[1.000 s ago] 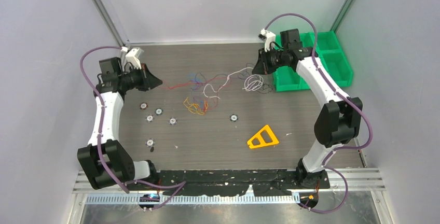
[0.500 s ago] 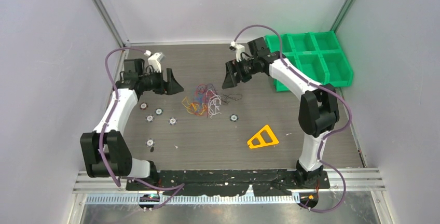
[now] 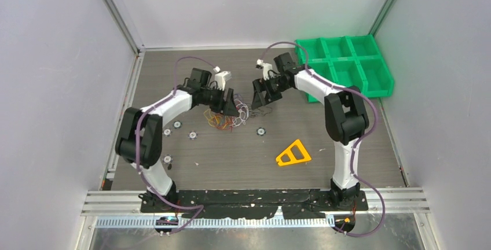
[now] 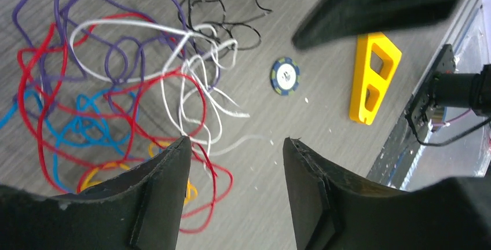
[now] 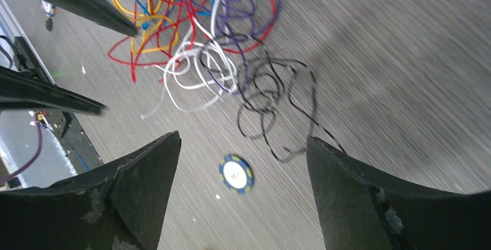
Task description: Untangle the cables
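Note:
The cables [image 3: 227, 117] lie in one loose heap mid-table: red [image 4: 35, 111], blue [image 4: 81, 128], purple [image 4: 116, 59], white [image 4: 191, 82], yellow-orange [image 4: 95, 175] and black [image 4: 231, 7] loops, overlapping. My left gripper [image 3: 233, 105] hovers over the heap's upper left part, open [image 4: 236, 141], with nothing between its fingers; red and white strands run under its left fingertip. My right gripper [image 3: 262, 99] hangs just right of the heap, open [image 5: 242, 139] and empty, above the black cable [image 5: 272, 105] and a poker chip [image 5: 236, 173].
A green compartment tray [image 3: 347, 65] stands at the back right. A yellow triangular piece [image 3: 293, 153] lies front right of the heap. Blue-and-white chips lie around [image 3: 261, 131], [image 3: 193, 135], [image 3: 176, 125], [image 3: 167, 159].
Both grippers were shut on stretched cables far apart; they opened and swung in to the middle. The released cables sprang back into one heap.

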Controlling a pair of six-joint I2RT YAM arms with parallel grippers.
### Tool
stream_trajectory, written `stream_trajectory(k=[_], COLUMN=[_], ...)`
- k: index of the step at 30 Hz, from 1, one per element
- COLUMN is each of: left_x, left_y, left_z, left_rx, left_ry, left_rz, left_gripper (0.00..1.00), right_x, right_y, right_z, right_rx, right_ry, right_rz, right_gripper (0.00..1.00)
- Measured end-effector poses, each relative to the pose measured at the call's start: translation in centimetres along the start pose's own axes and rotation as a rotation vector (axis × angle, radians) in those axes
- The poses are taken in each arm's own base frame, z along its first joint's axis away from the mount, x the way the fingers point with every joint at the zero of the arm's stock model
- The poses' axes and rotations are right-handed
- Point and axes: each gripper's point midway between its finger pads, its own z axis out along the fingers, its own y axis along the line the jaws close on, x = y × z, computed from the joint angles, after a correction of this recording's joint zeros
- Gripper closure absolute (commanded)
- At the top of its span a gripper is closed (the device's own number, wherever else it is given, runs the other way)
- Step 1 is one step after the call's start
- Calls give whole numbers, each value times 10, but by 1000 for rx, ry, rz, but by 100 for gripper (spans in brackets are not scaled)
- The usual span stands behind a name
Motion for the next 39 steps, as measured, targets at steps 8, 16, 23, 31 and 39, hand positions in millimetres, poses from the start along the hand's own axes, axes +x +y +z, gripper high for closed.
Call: stream_trajectory(k=[8,16,23,31,39], left_x=[-13,-9,-29,-72,-52], left_y=[29,43,46,52,82], left_z=[45,44,-27,-163,-229], left_rx=[-56,-98,-154,-317,-439], left_ry=[36,48,-88,-372,-429], left_rz=[-35,-19,-16,87,12], left_gripper=[53,100,100,100,100], right_x=[-1,2,-21,-41,-26], right_y=[12,2,24,37,14], right_z=[58,66,2,-74,-103], right_rx=[-33,13,41,70,99], right_ry=[20,25,-70,-171,-138], right_rz=[12,36,-51,-158,-113], right_gripper=[56,94,95,95,94])
